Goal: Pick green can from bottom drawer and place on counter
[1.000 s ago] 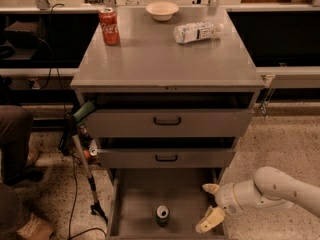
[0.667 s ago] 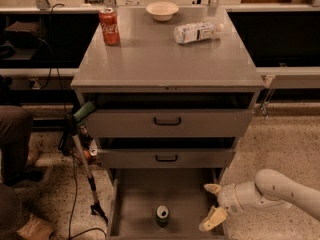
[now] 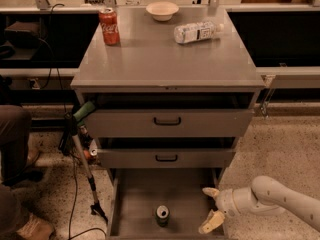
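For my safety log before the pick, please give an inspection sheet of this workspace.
Surface: flat grey metal counter, two upper drawers ajar.
Job's things: small green aluminium can upright in open grey bottom drawer.
Clutter: red cola can, white bowl, lying clear plastic bottle on counter.
Grippers: two-finger tool open, at drawer's right edge, right of can, apart.
Cables: black cable on floor, left.
Surroundings: person's legs at left.
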Available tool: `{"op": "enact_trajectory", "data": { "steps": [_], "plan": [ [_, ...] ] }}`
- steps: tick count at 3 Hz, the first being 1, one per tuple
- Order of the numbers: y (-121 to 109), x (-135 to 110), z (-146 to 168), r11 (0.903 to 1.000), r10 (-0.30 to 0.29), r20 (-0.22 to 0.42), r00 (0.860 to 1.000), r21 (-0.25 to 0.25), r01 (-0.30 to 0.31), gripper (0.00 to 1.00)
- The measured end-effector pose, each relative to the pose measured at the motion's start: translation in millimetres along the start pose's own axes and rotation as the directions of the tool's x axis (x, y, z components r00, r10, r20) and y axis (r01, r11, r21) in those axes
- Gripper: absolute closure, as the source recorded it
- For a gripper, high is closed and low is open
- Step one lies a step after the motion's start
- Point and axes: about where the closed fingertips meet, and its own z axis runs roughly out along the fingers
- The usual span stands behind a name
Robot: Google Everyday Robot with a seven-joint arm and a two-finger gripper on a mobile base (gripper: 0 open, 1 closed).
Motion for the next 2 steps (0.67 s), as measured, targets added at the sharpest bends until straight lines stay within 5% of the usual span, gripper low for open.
{"op": "enact_trajectory", "data": {
  "steps": [2],
  "plan": [
    [-26.4,29.0,40.1,0.9848,-0.172,0.028,0.985,0.028,0.171,0.00]
  ]
}}
